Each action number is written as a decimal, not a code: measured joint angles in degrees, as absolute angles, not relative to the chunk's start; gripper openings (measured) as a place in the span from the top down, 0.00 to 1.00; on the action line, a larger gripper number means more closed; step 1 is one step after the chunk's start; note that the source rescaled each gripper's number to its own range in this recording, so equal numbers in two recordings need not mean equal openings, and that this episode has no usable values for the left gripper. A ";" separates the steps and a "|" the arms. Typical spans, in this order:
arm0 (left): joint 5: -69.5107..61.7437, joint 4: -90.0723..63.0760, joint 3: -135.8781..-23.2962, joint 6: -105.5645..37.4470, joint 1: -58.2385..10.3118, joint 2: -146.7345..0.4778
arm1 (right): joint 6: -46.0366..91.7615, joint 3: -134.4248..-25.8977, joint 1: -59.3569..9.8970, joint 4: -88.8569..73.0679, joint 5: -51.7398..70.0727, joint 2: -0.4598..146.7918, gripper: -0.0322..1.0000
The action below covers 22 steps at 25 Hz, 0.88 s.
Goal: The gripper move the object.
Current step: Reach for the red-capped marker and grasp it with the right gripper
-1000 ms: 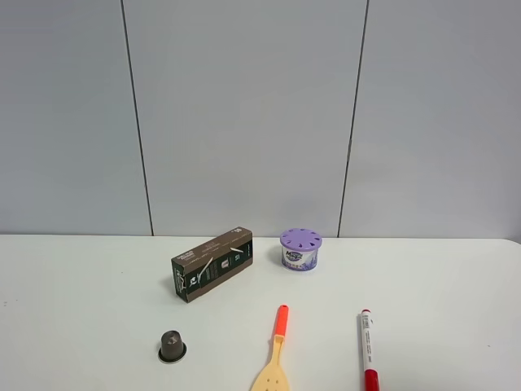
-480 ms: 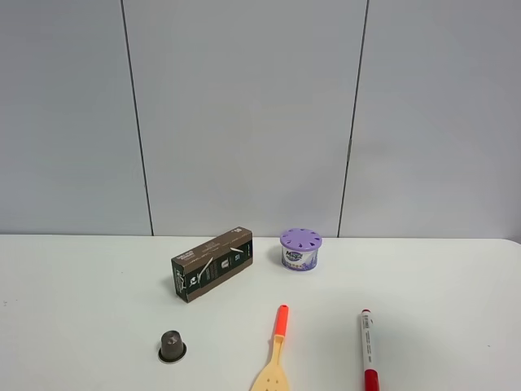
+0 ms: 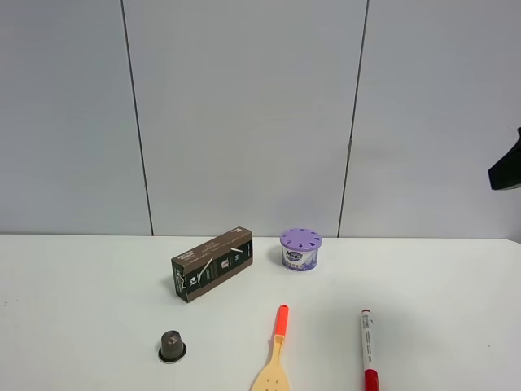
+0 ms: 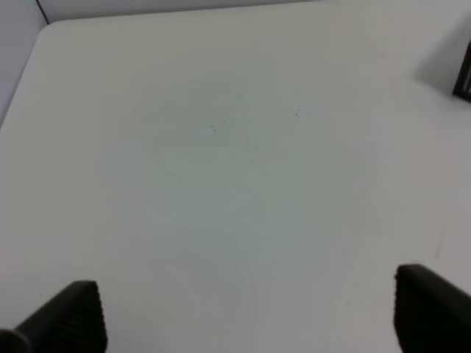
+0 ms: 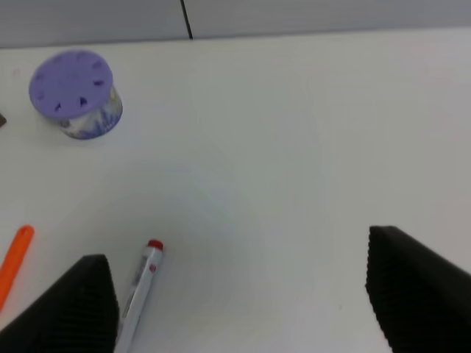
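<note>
The white marker pen (image 3: pixel 368 349) with a red cap lies on the white table near the front right, its small red tip pointing away. It also shows in the right wrist view (image 5: pixel 136 290). My right gripper (image 5: pixel 243 294) is open and empty, high above the table, with the pen by one finger. A black part of the right arm (image 3: pixel 506 167) shows at the right edge of the exterior view. My left gripper (image 4: pixel 250 312) is open and empty over bare table.
An orange-handled wooden spatula (image 3: pixel 277 350) lies left of the pen. A purple-lidded tub (image 3: pixel 300 248), a dark carton (image 3: pixel 212 263) and a small dark capsule (image 3: pixel 172 346) stand on the table (image 3: pixel 81 309). The tub also shows in the right wrist view (image 5: pixel 75 92).
A black part of the right arm has come into the exterior view at the right edge. The objects on the table have not moved.
</note>
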State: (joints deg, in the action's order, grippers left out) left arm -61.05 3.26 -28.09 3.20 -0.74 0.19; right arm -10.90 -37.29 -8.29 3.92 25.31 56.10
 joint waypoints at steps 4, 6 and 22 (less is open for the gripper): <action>-61.05 3.26 -28.09 3.20 -0.74 0.19 | -11.99 -37.29 -8.29 3.29 23.86 60.69 0.21; -61.05 3.26 -28.09 3.20 -0.74 0.19 | -12.04 -37.29 -8.29 1.95 22.01 63.12 0.21; -61.05 3.26 -28.09 3.20 -0.74 0.19 | -12.42 -37.34 -8.79 -11.23 21.50 72.30 0.21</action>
